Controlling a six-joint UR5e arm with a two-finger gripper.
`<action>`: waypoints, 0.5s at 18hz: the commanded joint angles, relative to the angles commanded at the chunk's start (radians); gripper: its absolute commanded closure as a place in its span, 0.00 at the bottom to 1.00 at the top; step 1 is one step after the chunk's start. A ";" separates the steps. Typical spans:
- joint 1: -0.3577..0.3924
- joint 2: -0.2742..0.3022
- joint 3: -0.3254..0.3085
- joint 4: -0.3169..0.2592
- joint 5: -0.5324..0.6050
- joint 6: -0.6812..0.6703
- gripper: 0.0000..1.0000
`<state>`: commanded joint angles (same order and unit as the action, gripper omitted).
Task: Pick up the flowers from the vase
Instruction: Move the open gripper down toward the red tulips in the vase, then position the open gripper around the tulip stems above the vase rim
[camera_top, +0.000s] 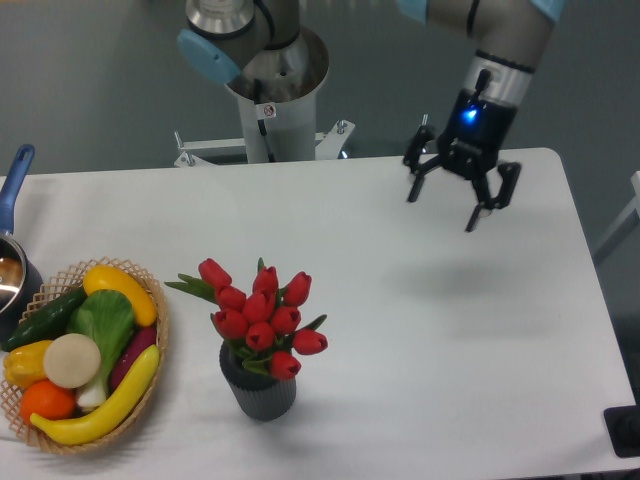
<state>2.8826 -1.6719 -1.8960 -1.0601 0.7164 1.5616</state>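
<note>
The flowers (262, 310) are a tight bunch of red tulip buds with green leaves poking out at the sides, one long leaf reaching left. They stand upright in the vase (259, 388), a short dark grey ribbed cylinder near the front edge of the white table (400, 350), left of centre. The buds crowd over the vase mouth and hide it; I can't make out the stems.

My gripper (443, 211) hangs over the far right part of the table, well apart from the bunch, fingers spread wide with nothing between them, a blue light glowing on my wrist.

Left of the vase, near but not touching, sits a wicker basket (155, 365) heaped with toy produce: yellow banana, green leafy piece, cucumber, orange, a pale round one. At the left edge, a pot (12, 275) with a blue handle. Between me and the flowers there's only bare tabletop.
</note>
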 joint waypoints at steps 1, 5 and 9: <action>-0.023 -0.018 0.000 0.011 -0.002 0.000 0.00; -0.080 -0.055 -0.023 0.052 -0.015 0.008 0.00; -0.134 -0.066 -0.023 0.057 -0.080 0.002 0.00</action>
<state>2.7490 -1.7379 -1.9190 -1.0032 0.6368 1.5631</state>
